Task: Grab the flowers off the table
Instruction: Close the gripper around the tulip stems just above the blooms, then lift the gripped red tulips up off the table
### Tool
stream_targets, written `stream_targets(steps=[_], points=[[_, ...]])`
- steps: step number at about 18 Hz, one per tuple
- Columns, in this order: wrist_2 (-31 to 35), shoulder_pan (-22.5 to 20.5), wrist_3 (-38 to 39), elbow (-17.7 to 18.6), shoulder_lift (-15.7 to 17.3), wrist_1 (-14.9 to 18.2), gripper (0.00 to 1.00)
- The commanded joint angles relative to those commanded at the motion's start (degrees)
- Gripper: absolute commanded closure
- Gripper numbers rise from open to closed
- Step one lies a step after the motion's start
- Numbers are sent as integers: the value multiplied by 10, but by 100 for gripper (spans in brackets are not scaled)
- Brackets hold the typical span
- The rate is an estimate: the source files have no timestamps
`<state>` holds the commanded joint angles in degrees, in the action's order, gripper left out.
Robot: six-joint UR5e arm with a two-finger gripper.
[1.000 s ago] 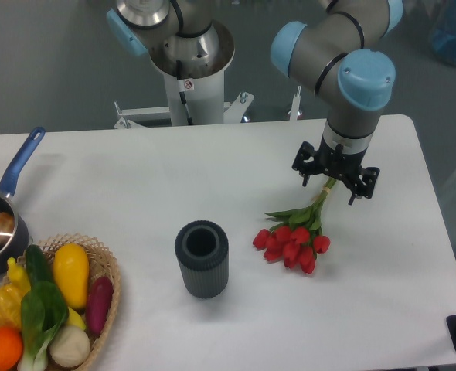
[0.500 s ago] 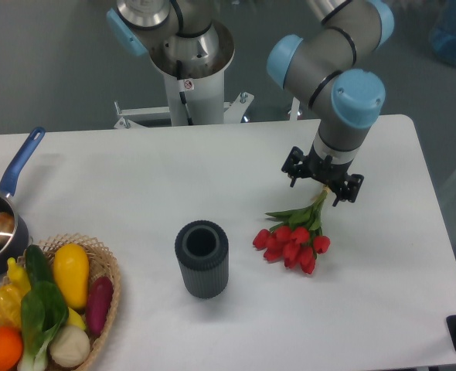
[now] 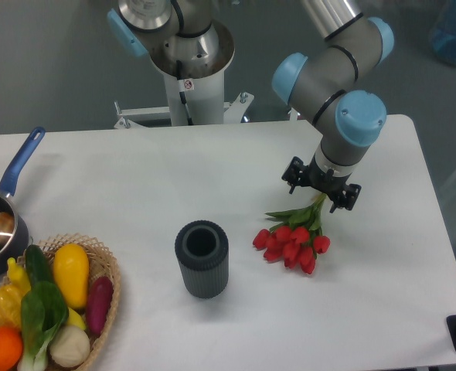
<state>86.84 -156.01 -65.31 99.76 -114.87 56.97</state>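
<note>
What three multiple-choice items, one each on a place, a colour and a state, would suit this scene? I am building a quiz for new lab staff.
1. Where is the dark cylinder?
A. left of the flowers
B. in the basket
C. behind the pan

2. What colour are the buds of the flowers?
A. yellow
B. white
C. red

3. How do the flowers lie?
A. upright in the cylinder
B. flat on the table
C. lifted in the air

Key: 1 A, it stands apart to their left; 2 C, the buds are red; 3 B, they rest on the tabletop with the end effector at their stems.
</note>
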Motion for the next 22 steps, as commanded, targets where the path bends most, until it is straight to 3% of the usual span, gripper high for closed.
stream_targets(steps=[5,6,7,9,13,18,22], points=[[1,15,27,-4,-13,-9,0],[0,17,32,-4,-15,-11,9],[0,18,40,-4,-15,-12,30],[-1,20,59,-5,-15,-12,59],[-1,21,88,-6,-12,-12,97],[-1,19,133,-10,-7,-11,100],[3,20,152,-43,-5,-11,100]])
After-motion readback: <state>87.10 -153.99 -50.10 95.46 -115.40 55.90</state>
